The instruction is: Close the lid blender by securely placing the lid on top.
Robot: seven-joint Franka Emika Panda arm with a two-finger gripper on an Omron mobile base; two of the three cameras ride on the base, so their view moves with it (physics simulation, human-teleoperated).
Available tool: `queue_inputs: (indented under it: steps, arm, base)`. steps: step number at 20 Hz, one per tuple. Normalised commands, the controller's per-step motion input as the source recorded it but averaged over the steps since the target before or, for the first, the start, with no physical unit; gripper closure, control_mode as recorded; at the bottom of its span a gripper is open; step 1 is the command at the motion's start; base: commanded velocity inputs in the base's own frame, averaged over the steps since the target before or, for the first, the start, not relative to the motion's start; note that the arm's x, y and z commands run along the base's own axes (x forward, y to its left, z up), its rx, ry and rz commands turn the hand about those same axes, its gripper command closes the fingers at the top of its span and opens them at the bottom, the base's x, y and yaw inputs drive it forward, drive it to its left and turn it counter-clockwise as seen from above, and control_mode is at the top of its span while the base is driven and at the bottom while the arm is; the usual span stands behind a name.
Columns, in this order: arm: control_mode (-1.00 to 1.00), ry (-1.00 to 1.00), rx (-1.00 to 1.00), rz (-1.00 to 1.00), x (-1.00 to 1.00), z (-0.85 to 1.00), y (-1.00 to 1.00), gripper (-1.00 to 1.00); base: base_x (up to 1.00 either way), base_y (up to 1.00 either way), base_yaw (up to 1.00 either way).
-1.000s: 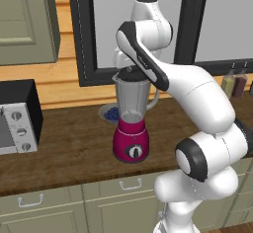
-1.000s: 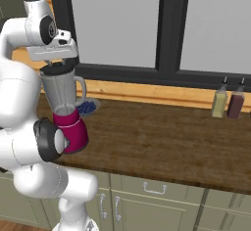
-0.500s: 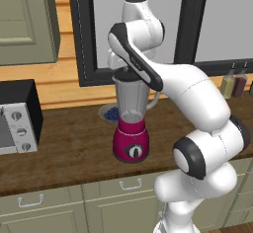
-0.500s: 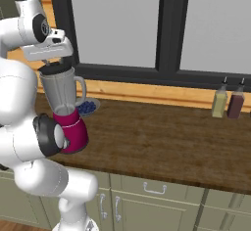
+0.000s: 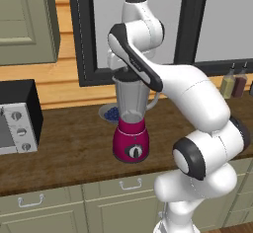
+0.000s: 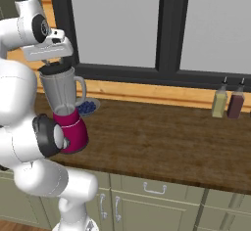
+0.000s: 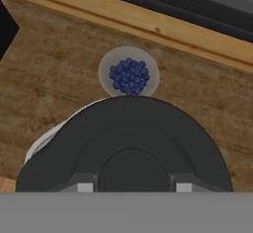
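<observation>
From the left base view, the blender (image 5: 131, 123) sits on the wooden counter (image 5: 69, 143) with the arm's hand right over its mouth, and a toaster oven (image 5: 15, 118) is off to the left. In the right base view the black lid (image 6: 55, 68) sits at the top of the jar under the hand, two bottles (image 6: 227, 100) stand far right by the window. In the hand view the lid (image 7: 128, 143) is up close between the gripper (image 7: 131, 187) fingertips, which look clamped on its raised centre, with a bowl of blueberries (image 7: 129, 74) on the counter beyond it.

Blueberry bowl (image 7: 129, 73), 2 bottles (image 6: 228, 101), toaster oven (image 5: 15, 118)

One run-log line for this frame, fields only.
phase: seating lid | gripper: on lid | lid: over blender mouth, jar rim peeking one side | bowl: behind blender
</observation>
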Motion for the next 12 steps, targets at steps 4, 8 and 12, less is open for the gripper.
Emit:
queue_inputs:
  steps: [4,8,12]
  arm:
    - [-1.0,-0.07,0.0,0.0,0.02,0.0,0.0,1.0]
    - [-1.0,-0.1,0.0,0.02,0.0,-0.04,0.0,1.0]
    - [-1.0,-0.1,0.01,0.04,0.04,-0.15,0.0,1.0]
  base:
    - [0.0,0.0,0.0]
    - [0.0,0.0,0.0]
    - [0.0,0.0,0.0]
